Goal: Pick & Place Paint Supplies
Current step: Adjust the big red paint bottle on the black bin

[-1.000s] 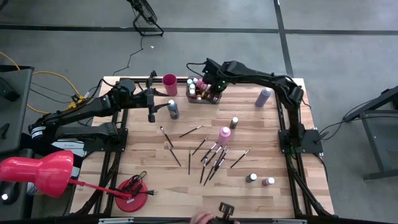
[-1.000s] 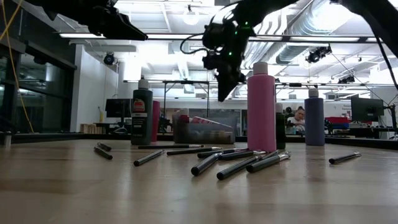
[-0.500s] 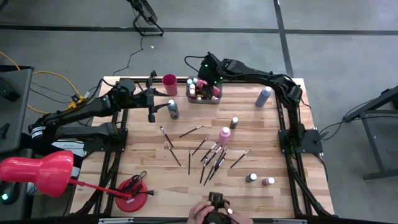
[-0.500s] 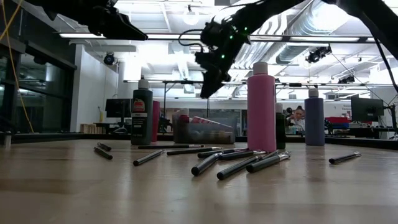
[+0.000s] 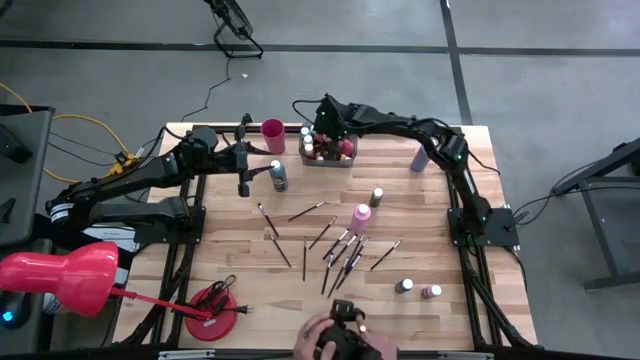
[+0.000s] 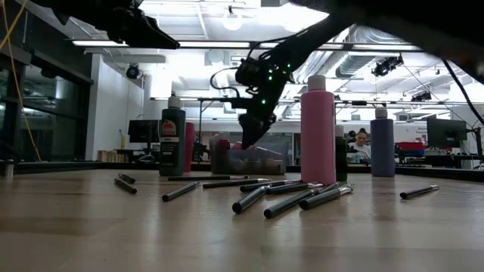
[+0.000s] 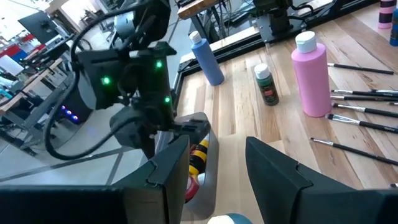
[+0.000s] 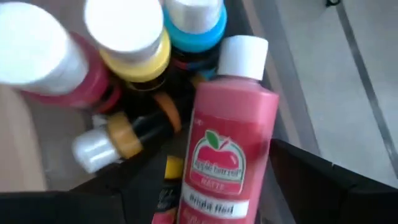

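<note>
A grey tray (image 5: 345,160) at the table's far edge holds several paint bottles. My right gripper (image 5: 325,128) hangs low over it, open. In the right wrist view a red bottle (image 8: 227,149) with a white cap lies on the other bottles, between my fingers (image 8: 323,180); whether they touch it does not show. A pink bottle (image 5: 361,215), a lavender bottle (image 5: 424,157), a dark bottle (image 5: 278,176) and many paintbrushes (image 5: 330,245) remain on the wood. My left gripper (image 5: 255,160) waits open above the table's far left, nothing between its fingers (image 7: 168,168).
A pink cup (image 5: 272,131) stands left of the tray. Two small bottles (image 5: 404,286) stand near the front right, a white-capped one (image 5: 376,197) behind the pink bottle. A red round object (image 5: 215,315) lies front left. A person's hands (image 5: 340,342) hold a dark device at the near edge.
My right gripper has sunk toward the tray and shifted a little toward the table's left, tipping more steeply down; its fingers stand wider apart than before. A person's hands have come further in at the near edge.
</note>
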`<state>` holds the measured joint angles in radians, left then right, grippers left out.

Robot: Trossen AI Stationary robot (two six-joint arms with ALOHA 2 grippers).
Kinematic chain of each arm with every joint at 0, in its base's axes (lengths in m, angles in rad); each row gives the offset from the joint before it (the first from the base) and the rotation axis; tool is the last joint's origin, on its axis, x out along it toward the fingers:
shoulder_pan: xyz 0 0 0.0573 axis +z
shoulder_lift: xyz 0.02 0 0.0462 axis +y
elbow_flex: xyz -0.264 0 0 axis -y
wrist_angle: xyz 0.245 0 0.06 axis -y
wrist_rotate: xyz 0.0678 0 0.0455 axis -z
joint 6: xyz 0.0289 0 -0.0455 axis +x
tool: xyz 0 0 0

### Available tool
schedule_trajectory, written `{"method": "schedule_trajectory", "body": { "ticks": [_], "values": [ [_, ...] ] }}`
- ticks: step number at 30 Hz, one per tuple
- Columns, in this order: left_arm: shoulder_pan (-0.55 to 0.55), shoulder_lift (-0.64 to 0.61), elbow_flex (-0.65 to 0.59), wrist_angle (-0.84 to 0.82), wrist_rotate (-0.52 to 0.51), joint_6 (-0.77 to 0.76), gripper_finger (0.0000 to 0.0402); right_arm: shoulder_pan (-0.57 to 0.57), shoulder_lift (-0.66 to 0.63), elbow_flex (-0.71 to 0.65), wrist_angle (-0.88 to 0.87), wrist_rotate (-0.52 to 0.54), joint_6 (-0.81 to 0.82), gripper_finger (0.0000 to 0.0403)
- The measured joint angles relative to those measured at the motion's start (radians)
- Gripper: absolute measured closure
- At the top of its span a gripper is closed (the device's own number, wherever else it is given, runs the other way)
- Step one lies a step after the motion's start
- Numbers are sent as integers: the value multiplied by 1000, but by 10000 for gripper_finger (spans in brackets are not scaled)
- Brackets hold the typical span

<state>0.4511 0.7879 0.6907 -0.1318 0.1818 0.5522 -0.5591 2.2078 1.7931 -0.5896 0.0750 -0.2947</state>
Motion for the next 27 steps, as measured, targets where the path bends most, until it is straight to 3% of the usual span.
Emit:
{"method": "schedule_trajectory", "body": {
  "ticks": [8,18,27],
  "values": [
    [0,0,0,1,0,0,249,-4,25,0,12,28,3,155],
    [0,0,0,0,0,0,249,-5,-1,-2,77,44,132,240],
    [0,0,0,0,0,0,249,-5,-98,-1,139,57,282,236]
  ]
}}
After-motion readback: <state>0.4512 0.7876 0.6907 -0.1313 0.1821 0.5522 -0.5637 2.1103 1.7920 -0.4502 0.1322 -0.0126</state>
